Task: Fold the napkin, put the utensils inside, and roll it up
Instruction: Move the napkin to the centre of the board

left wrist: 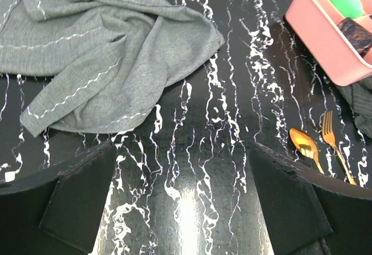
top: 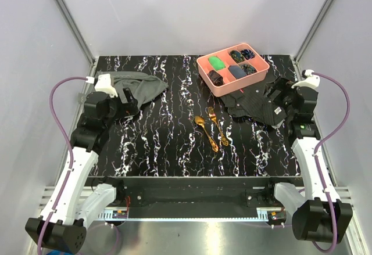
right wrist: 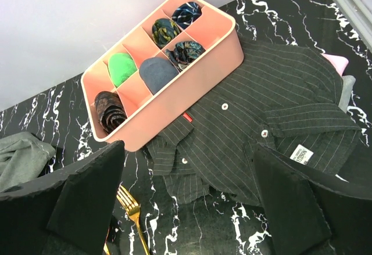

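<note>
the crumpled napkin (left wrist: 110,51) lies far left, just beyond the left pincer (left wrist: 183,173), spread wide and empty (right pincer (right wrist: 189,168) likewise, well apart).

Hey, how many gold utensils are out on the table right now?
2. The spoon and the fork lie side by side near the middle, spoon on the left; the shirt could hide others.

Both arms reached forward, jaws spread wide
The white-and-black jointed left arm (top: 72,171) bent at the elbow and leaned inward, its black two-finger left gripper (top: 129,101) pointing down and forward with flat dark fingers (left wrist: 78,200) far apart, holding nothing; the matching right arm (top: 308,156) mirrored that pose, its black right gripper (top: 278,95) turned inward, fingers (right wrist: 87,194) equally wide and empty
</note>
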Robot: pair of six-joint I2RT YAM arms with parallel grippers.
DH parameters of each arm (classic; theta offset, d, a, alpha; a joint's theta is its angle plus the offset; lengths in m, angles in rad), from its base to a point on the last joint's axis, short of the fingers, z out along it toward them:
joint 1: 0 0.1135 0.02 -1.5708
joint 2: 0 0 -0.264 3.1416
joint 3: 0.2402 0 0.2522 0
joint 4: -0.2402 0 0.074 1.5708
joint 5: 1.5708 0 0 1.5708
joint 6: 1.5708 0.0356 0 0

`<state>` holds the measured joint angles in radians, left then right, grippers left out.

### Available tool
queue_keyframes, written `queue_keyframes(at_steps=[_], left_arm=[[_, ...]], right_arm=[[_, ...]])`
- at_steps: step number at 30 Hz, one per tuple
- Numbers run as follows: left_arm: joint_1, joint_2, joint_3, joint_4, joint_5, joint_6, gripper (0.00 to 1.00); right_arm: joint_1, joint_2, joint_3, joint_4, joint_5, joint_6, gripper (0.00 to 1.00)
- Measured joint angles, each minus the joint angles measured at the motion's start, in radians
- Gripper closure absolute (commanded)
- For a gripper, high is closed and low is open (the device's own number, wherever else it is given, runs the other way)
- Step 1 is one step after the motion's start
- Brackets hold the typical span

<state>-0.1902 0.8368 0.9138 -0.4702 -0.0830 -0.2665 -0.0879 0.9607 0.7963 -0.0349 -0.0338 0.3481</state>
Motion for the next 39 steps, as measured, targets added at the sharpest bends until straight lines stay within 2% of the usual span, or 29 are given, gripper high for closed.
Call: queue_keyframes(at_steps=[8,15,23,39], left_arm=[[0.0,0.008,-0.026,0.005,-0.042,-0.104,0.01],[0.007,0.031,-0.2,0.052,-0.106,-0.293,0.01],[0.067,0.046,-0.381,0.151,-0.161,-0.513,0.01],[0.196,0.351,-0.431,0.44,-0.159,-0.653,0.11]], right_arm=[[0.0,0.008,0.0,0.0,-0.013,-0.001,0.0],[0.0,0.019,0.0,0.0,-0.029,0.0,0.0],[0.0,0.037,0.0,-0.001,-0.071,0.004,0.0],[0.0,0.048,0.002,-0.001,-0.13,0.016,0.0]])
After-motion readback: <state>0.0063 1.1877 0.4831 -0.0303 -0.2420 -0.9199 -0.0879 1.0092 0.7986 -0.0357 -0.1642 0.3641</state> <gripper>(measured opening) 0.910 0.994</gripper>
